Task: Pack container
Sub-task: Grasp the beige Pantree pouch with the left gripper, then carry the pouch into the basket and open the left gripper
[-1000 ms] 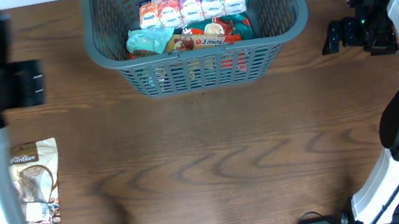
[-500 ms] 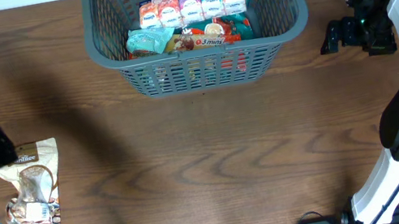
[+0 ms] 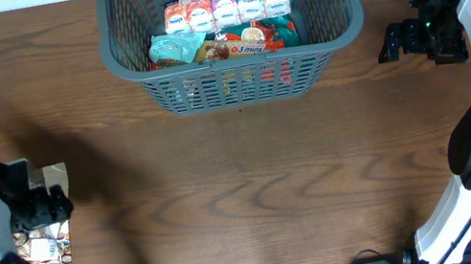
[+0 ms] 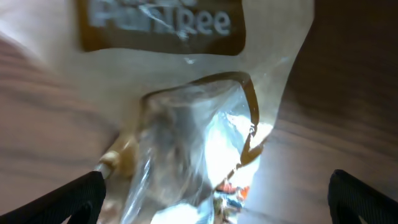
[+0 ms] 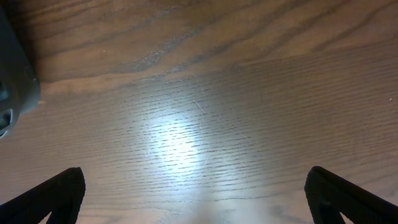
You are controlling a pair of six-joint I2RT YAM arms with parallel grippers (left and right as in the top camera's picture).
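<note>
The container [image 3: 133, 72] sat at the far middle of the worktop [image 3: 253, 177], with bright packets [image 3: 225, 19] lying on its floor. Your right pincer [image 3: 392, 43] hung near its right wall, fingers spread wide with nothing in them. Your left pincer [image 3: 39, 201] hung low over a pale snack bag [image 3: 47, 250] at the left edge, fingers spread wide on each side, not gripping it.

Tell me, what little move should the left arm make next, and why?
Probably lower a touch and close. The left gripper hangs open right over the clear snack packet, which fills the wrist view between its spread jaws. The packet lies on the table, outside the grey container that already holds other packets.
</note>
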